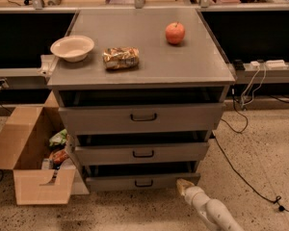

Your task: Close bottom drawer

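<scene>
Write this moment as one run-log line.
bottom drawer: pulled out | gripper: by its front's right end | cabinet top: bowl, snack bag, apple

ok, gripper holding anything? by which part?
Nothing held. The gripper sits by the right end of the bottom drawer front, away from its handle; contact with the panel cannot be told.
</scene>
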Action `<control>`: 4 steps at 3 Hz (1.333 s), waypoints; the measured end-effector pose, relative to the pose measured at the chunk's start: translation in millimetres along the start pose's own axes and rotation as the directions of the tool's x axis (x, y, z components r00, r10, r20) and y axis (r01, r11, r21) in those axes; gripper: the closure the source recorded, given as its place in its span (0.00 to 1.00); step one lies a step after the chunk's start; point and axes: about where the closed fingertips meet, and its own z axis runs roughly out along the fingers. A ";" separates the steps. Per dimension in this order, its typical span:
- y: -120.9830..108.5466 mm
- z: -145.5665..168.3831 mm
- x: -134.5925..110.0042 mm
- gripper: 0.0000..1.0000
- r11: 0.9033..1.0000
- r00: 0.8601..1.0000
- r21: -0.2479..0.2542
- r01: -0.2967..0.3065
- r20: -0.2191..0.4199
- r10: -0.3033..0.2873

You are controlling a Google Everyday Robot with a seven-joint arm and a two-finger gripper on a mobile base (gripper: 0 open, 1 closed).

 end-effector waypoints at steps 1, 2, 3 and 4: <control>-1.4 1.8 -2.2 1.00 1.000 1.000 -0.001 0.003 0.004 -0.003; -2.5 3.6 -4.0 1.00 1.000 1.000 0.000 0.007 0.007 -0.007; -3.6 6.7 -6.8 1.00 1.000 1.000 0.001 0.011 0.010 -0.011; -2.9 13.6 -11.9 1.00 1.000 1.000 -0.002 0.013 0.015 -0.013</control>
